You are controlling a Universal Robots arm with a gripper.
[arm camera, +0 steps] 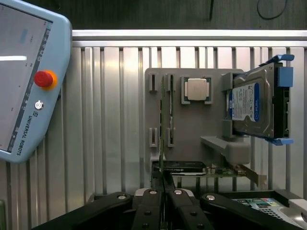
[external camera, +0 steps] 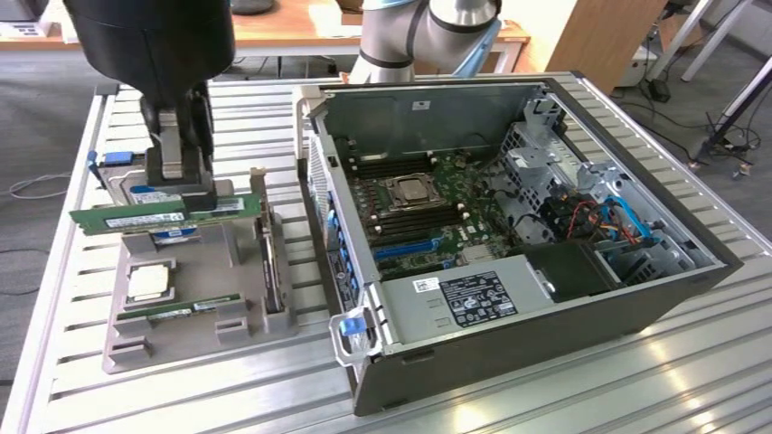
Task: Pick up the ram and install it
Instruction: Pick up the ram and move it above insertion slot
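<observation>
The ram, a long green stick with a white label, hangs level just above the grey parts holder at the exterior view's left. My gripper comes down from above and is shut on the ram's upper edge near its middle. In the wrist view the ram shows edge-on as a thin line running out from between my fingers. The open computer case lies to the exterior view's right, its motherboard exposed with dark memory slots beside the processor socket.
On the holder sit a silver processor chip, a second green stick, an upright expansion card and a hard drive with a blue-and-white label. A teach pendant lies on the slatted metal table.
</observation>
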